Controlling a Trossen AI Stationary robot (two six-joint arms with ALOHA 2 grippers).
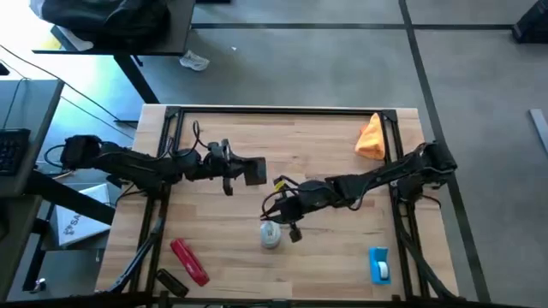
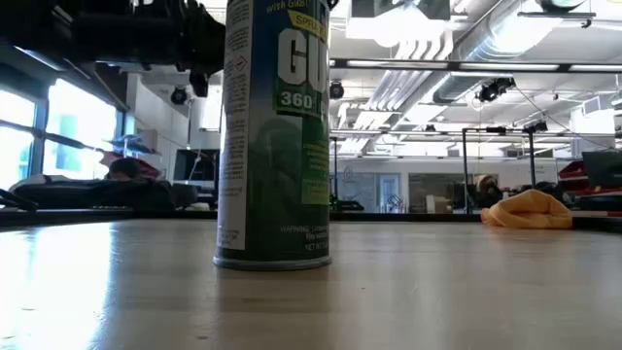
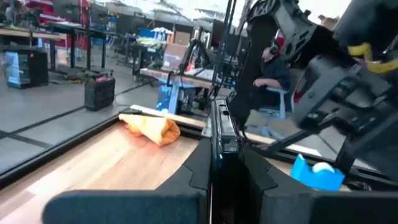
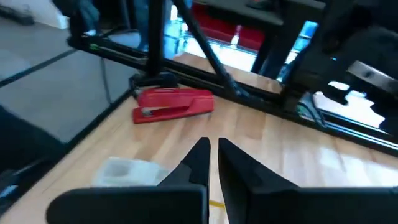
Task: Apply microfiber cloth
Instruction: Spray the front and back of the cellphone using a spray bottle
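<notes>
A: What's the cloth (image 1: 371, 138) looking like?
B: It's lying crumpled, bright orange with yellowish folds, at the table's (image 1: 325, 137) far right corner, well apart from both arms.
A: Any writing showing?
B: The green can (image 2: 275, 131) is showing "360" and big letters "GU".
A: Grippers?
B: Left gripper (image 3: 219, 144) is closed on a flat dark object; right gripper (image 4: 211, 152) is sitting nearly closed, holding nothing, near the can.

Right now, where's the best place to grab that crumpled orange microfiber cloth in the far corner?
Probably pinch the raised peak of the crumpled orange microfiber cloth from straight above: it sits heaped, not flat, beside the table frame, so a sideways approach looks cramped. The right gripper seems nearer.
</notes>
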